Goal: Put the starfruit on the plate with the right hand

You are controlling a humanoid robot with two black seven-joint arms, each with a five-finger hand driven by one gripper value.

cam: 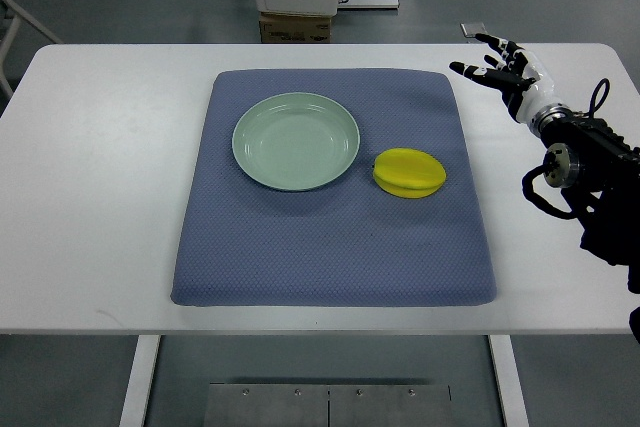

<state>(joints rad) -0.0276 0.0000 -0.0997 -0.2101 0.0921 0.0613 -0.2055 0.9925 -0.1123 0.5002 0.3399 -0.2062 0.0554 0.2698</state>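
Landmark: the blue-grey quilted fabric mat (330, 247), lying square in the middle of the white tabletop (90, 197); every place below is given against it.
Starfruit: a yellow, ridged, waxy starfruit (409, 173) rests on the mat's right half, about midway up, apart from the plate and untouched.
Plate: a pale green round ceramic plate (296, 141) sits on the mat's upper middle, just left of the fruit, with nothing on it.
Right hand: the black-and-white robot right hand (505, 69) is off the mat's far right corner, over bare tabletop, fingers spread wide and holding nothing; well apart from the fruit.
Left hand: not in sight.
Progress: judged from this layout, nothing is done yet. The reach, the grasp, the carry leftward and the release onto the plate all remain.
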